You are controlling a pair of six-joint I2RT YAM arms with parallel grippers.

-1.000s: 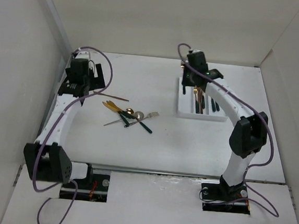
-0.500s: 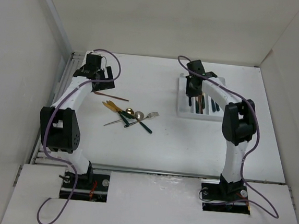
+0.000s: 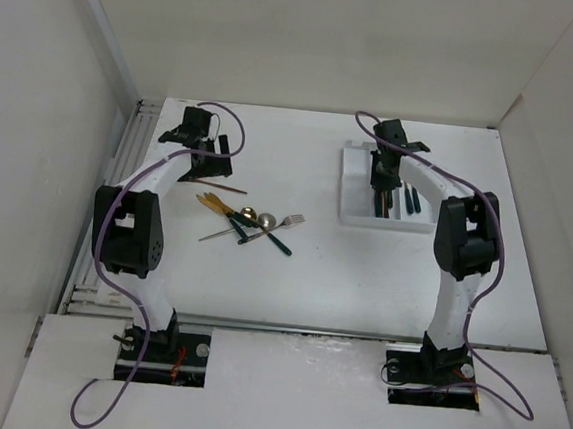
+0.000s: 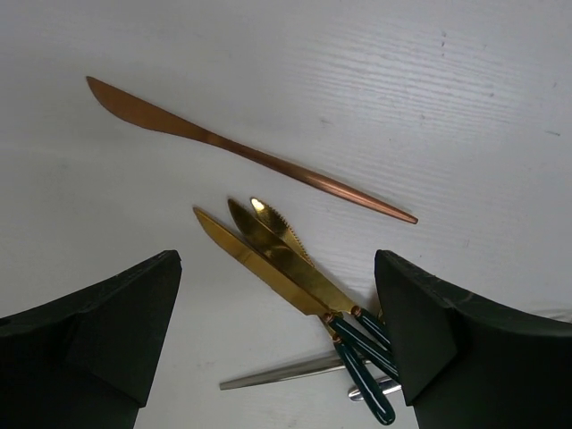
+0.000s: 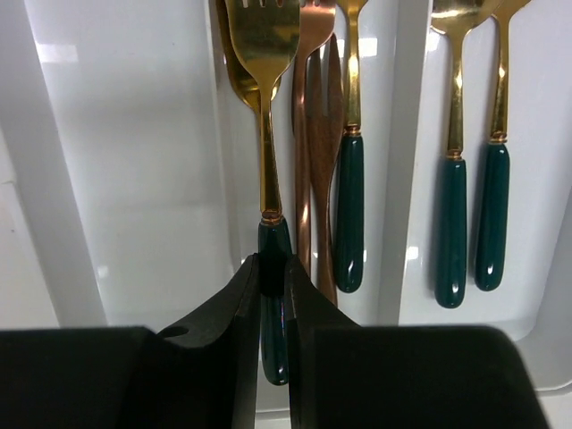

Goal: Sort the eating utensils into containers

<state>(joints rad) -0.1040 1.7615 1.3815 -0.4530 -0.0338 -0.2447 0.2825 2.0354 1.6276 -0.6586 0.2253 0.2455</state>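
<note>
Clamping a fork (image 5: 265, 134) by its green handle, right jaws sit over the tray (image 5: 134, 179). Left jaws wide; copper knife (image 4: 241, 147) at 12 o'clock.

Bright, even light with soft shadows; glare patches on the white tray (image 5: 134, 179); all views fairly sharp.

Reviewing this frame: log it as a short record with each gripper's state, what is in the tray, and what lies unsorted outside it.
left gripper: open, above the unsorted knives
right gripper: shut on the gold fork by its green handle, over the tray
same compartment: two copper forks, one green-handled utensil
neighbouring compartment: two green-handled utensils
unsorted: copper knife, three gold knives, others in the pile
</note>
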